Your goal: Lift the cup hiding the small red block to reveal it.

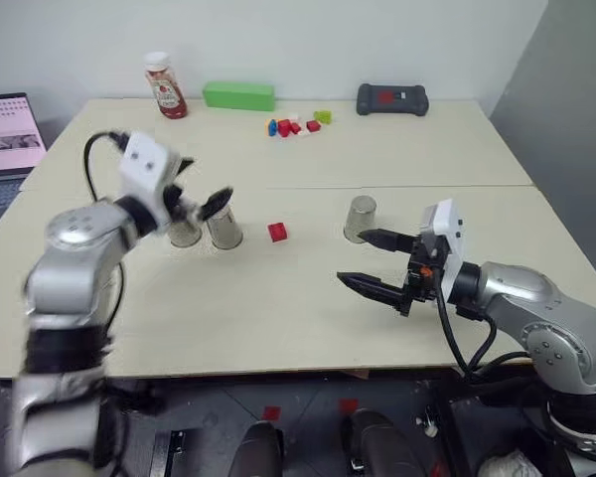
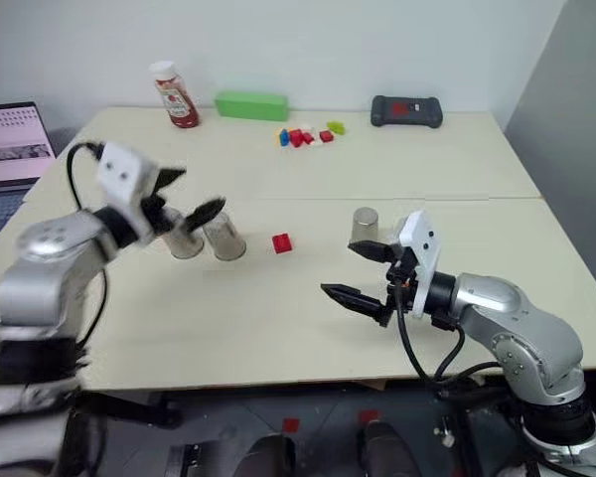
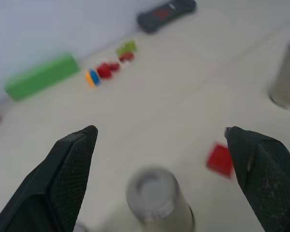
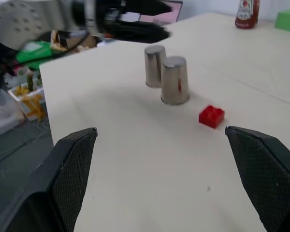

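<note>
- The small red block [image 1: 277, 232] lies uncovered on the worktop [image 1: 308, 298], flat, studs up, with no cup over it. On this evidence the reveal is judged done.
- The cup [image 1: 224, 227] nearest the block stands mouth down just left of it, close but apart. A second cup [image 1: 185, 231] stands just left of that one; whether the two touch cannot be told. The third cup [image 1: 360, 219] stands well to the right of the block.
- The left hand [image 1: 201, 202] hangs above the left pair of cups, fingers spread wide, holding nothing. In the left wrist view a cup's base sits between and below the fingertips, with the block off toward the right finger.
- The right hand [image 1: 370, 260] hovers over the worktop on the near right, fingers also wide and empty, pointing left toward the block. The third cup is just beyond it.
- Deciding relation: the block lies right of and below the left hand, and left of and beyond the right hand. The left hand is judged the nearer.
- Cups: polished steel, tapered, smooth and plain. Such walls are likely to slip in a light pinch.
- Block: bright red hard plastic, square-edged, far smaller than a cup.
- Worktop: pale, matt, level.
- At the far edge stand a ketchup bottle [image 1: 165, 85], a green box [image 1: 238, 95], mixed coloured bricks [image 1: 296, 124] and a black controller [image 1: 391, 98]; none bear on the task.
</note>
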Robot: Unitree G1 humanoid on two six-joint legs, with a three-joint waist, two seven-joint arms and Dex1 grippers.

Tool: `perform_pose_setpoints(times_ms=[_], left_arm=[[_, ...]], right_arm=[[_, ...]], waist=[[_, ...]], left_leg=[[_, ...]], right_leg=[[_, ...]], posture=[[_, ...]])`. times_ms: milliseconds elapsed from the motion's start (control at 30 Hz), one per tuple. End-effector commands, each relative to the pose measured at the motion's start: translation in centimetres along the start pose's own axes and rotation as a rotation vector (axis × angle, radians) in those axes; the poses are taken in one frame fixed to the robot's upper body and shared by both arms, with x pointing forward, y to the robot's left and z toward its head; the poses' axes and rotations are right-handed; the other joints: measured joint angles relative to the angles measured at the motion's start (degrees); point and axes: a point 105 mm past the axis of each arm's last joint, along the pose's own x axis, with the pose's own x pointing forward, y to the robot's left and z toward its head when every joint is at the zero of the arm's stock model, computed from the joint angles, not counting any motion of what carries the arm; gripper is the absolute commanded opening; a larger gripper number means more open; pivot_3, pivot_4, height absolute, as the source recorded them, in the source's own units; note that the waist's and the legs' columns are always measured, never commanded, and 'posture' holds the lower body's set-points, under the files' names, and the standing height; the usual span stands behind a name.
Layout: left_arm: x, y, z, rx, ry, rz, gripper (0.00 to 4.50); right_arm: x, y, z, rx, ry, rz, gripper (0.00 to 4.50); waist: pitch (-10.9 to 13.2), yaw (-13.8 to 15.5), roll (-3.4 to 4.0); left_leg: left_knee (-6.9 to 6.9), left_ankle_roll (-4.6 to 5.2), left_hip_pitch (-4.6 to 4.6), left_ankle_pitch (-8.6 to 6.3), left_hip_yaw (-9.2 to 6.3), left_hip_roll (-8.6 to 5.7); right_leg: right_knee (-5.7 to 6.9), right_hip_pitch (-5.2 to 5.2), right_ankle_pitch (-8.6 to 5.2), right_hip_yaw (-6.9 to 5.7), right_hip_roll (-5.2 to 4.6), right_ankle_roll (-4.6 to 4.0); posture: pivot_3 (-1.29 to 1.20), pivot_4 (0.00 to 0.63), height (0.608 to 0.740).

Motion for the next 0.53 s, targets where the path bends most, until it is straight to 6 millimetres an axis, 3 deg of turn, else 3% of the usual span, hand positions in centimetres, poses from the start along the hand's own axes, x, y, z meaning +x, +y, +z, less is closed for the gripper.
perform_pose_setpoints(times_ms=[33,233,533], left_arm=[[-3.4,0.3,0.7,0.092,0.031,-0.029,4.46],[-6.5,-0.5,-1.8,0.087,0.123,-0.112,4.46],[-6.8,-1.8,-1.5,0.041,0.072,-0.126,4.46]], right_arm=[[-0.5,-0.1,0.8,-0.063,-0.025,0.025,4.5],[-1.5,-1.3,0.0,-0.097,0.022,0.036,4.5],[-1.7,-2.7,0.3,-0.099,-0.005,0.014,4.5]], waist=[[0.0,0.1,0.0],[0.0,1.0,0.02],[0.0,1.1,0.02]], left_leg=[[0.01,0.0,0.0,0.0,-0.03,0.0],[0.05,0.01,0.08,0.0,0.1,-0.03],[0.01,0.01,0.06,0.0,0.13,0.01]], right_leg=[[0.0,0.0,0.0,-0.03,0.0,0.0],[-0.03,0.06,-0.01,0.05,-0.03,0.01],[-0.03,0.02,-0.01,0.06,-0.02,0.0]], posture=[[0.0,0.15,0.74],[0.0,0.15,0.74],[0.0,0.15,0.74]])
